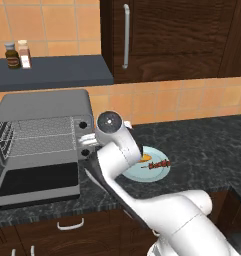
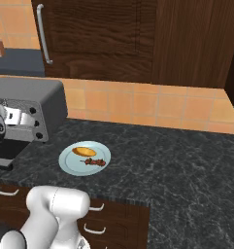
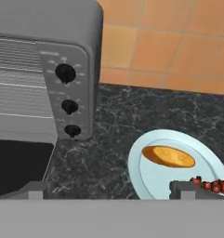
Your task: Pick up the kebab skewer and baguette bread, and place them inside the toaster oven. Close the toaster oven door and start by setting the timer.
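Nearest the hand camera, the gripper hangs above the counter with its fingers spread wide and nothing between them, one fingertip low at about seven o'clock in the hand view and the other at about five o'clock, just by the skewer's end. Just beyond it sits the pale-blue plate, which carries both foods: the baguette bread lies across its middle, and the kebab skewer lies beside it toward the plate's near rim, the two close together but apparently not touching. The loaf is probably light and firm enough for a pinch across its narrow middle (a grip at one tip would likely let it swing or roll). The skewer looks lighter still, thin and knobbly; taking it across the meat chunks near its centre should hold better than the bare stick, which could slip. In the left base view the plate is at roughly three o'clock from the toaster oven. Farther back at ten o'clock in the hand view, the toaster oven door lies dropped open, the wire rack bare, and three black knobs run down the right side. Behind all this rises the orange tiled wall.
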Robot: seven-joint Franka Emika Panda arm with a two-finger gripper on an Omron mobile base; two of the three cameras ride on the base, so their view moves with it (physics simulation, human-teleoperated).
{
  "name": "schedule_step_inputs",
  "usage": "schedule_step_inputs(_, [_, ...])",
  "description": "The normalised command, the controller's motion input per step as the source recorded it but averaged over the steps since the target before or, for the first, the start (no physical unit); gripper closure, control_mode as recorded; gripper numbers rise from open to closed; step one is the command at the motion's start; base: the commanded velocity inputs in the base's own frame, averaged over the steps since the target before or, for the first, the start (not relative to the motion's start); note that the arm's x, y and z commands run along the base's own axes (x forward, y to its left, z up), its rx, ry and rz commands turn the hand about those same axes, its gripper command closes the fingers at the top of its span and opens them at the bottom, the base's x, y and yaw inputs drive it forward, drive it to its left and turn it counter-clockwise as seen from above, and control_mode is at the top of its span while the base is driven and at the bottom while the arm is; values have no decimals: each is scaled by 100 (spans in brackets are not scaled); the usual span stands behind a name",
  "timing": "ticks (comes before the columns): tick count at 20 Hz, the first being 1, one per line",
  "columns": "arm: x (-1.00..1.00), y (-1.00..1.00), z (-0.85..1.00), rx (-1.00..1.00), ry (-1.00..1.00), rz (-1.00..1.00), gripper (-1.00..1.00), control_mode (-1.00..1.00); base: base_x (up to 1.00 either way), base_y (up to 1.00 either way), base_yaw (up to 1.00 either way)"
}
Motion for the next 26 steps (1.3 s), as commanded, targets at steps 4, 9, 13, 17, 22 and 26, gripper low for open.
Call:
schedule_step_inputs(4, [27, 100, -52, 21, -18, -10, -100, -100, 0, 0, 0])
schedule_step_inputs(9, [33, 100, -41, 19, -7, -3, -100, -100, 0, 0, 0])
schedule_step_inputs(13, [39, 100, -10, 3, -18, -2, -100, -100, 0, 0, 0])
schedule_step_inputs(17, [70, 100, -1, 4, -4, -12, -100, -100, 0, 0, 0])
schedule_step_inputs(22, [57, 100, -9, 0, -1, -12, -100, -100, 0, 0, 0])
schedule_step_inputs(26, [35, 84, -37, -1, 2, -8, -100, -100, 0, 0, 0])
